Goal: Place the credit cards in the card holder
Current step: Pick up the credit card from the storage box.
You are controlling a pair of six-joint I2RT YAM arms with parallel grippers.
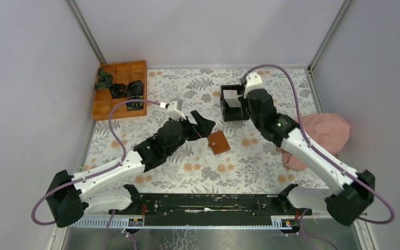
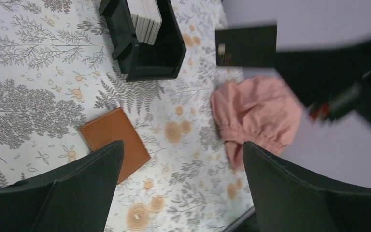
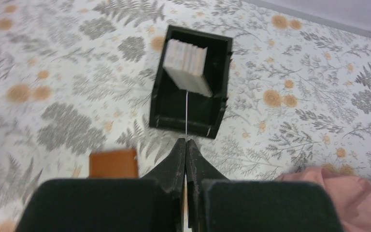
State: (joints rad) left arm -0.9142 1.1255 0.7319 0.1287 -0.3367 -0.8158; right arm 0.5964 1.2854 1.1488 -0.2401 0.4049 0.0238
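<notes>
The card holder (image 1: 219,141) is a reddish-brown wallet lying shut and flat on the flowered table; it also shows in the left wrist view (image 2: 116,140) and the right wrist view (image 3: 113,163). A stack of white credit cards (image 1: 232,97) stands on edge in a black box (image 1: 234,112), also seen from the left wrist (image 2: 145,17) and the right wrist (image 3: 188,65). My right gripper (image 3: 186,141) is above the box's near side, shut on one credit card (image 3: 187,116) seen edge-on. My left gripper (image 2: 183,145) is open and empty just left of the card holder (image 1: 202,129).
An orange wooden compartment tray (image 1: 104,104) with dark bundles stands at the back left. A pink cloth (image 1: 323,133) lies at the right edge, under my right arm. Grey walls close in the table at the back and both sides.
</notes>
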